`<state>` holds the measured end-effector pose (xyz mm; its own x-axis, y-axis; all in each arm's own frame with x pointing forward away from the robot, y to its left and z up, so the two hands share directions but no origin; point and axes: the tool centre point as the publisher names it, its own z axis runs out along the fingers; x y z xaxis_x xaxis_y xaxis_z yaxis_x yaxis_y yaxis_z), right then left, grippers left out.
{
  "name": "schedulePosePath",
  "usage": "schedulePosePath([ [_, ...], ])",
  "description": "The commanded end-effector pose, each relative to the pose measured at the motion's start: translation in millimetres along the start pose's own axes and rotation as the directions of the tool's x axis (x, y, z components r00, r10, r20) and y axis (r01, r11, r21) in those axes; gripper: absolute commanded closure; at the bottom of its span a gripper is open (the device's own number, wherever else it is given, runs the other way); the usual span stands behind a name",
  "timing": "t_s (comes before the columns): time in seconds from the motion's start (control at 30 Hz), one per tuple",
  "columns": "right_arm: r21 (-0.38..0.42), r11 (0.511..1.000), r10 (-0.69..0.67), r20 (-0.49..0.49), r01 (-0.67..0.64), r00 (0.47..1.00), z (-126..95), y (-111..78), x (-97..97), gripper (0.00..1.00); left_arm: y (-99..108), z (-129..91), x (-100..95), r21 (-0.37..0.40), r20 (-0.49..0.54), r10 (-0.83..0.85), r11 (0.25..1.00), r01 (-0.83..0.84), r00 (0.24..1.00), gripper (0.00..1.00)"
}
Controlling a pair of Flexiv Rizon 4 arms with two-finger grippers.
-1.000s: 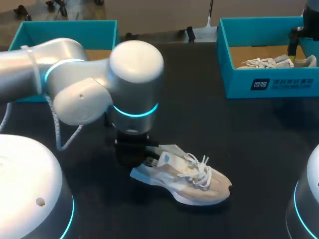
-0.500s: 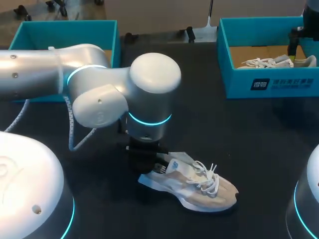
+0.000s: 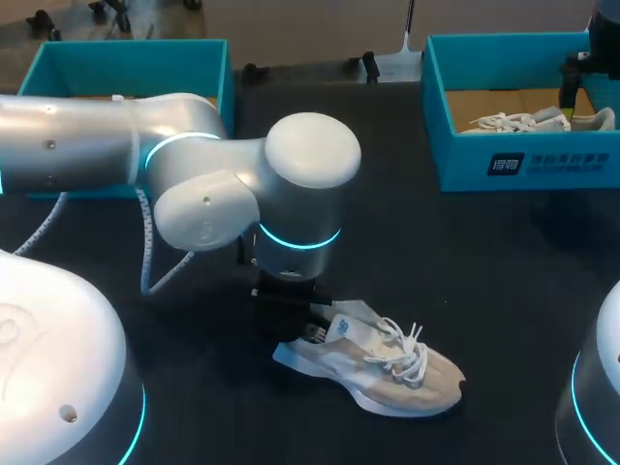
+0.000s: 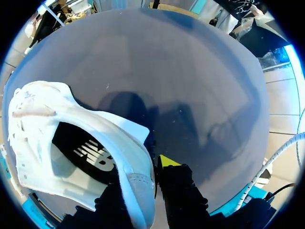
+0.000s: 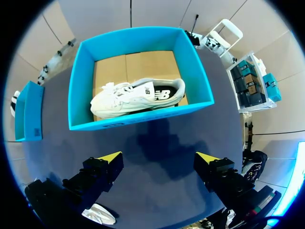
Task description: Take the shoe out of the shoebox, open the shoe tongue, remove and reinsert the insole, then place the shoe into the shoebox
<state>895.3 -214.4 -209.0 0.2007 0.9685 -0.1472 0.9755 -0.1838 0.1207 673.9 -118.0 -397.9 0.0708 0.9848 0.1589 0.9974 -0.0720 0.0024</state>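
Observation:
A white and beige shoe with loose laces lies near the front of the black table, toe to the right. My left gripper hangs under the big wrist at the shoe's heel. In the left wrist view the left gripper is shut on the heel collar of the shoe: one yellow-tipped finger stands outside, the other is hidden inside. My right gripper hovers open over the table just in front of the right shoebox, where a second white shoe lies on cardboard.
The right blue shoebox stands at the back right with my right arm in front of it. Another blue shoebox stands at the back left, partly behind my left arm. Bare table lies between the boxes.
My left arm has swung to the right, taking the shoe along by its heel a short way right and toward the front. The right arm has not moved.

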Motion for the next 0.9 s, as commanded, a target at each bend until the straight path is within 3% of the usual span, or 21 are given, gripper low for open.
schedulePosePath([
  [0.03,-0.002,1.000,0.000,0.000,0.000,1.000,0,-1.1,-0.3,0.00,2,8,-3.2,0.003,0.005,0.005,1.000,-0.005,1.000,1.00],
  [0.17,-0.002,1.000,0.000,0.000,0.000,1.000,0,-1.1,-0.3,0.00,2,9,-3.3,0.005,0.011,0.003,1.000,-0.003,1.000,0.98],
  [0.23,-0.002,1.000,0.000,0.000,0.000,1.000,0,-1.1,-0.3,0.00,0,8,-2.7,0.003,0.015,0.001,1.000,-0.001,1.000,0.86],
  [0.27,-0.002,1.000,0.000,0.000,0.000,1.000,0,-1.1,-0.3,0.00,0,8,-2.7,0.003,0.015,0.001,1.000,-0.001,1.000,0.86],
  [0.3,-0.002,1.000,0.000,0.000,0.000,1.000,0,-1.1,-0.3,0.00,-1,4,-1.8,-0.004,0.024,-0.004,1.000,0.004,1.000,0.51],
  [0.37,-0.002,1.000,0.000,0.000,0.000,1.000,0,-1.1,-0.3,0.00,-1,0,-0.3,-0.015,0.040,-0.008,1.000,0.009,0.999,0.03],
  [0.77,-0.002,1.000,0.000,0.000,0.000,1.000,0,-1.1,-0.3,0.00,-4,-53,15.2,-0.097,0.151,-0.062,0.992,0.077,0.987,0.00],
  [0.9,-0.002,1.000,0.000,0.000,0.000,1.000,0,-1.1,-0.3,0.00,-1,-69,23.1,-0.040,0.235,-0.132,0.989,0.145,0.963,0.00],
])
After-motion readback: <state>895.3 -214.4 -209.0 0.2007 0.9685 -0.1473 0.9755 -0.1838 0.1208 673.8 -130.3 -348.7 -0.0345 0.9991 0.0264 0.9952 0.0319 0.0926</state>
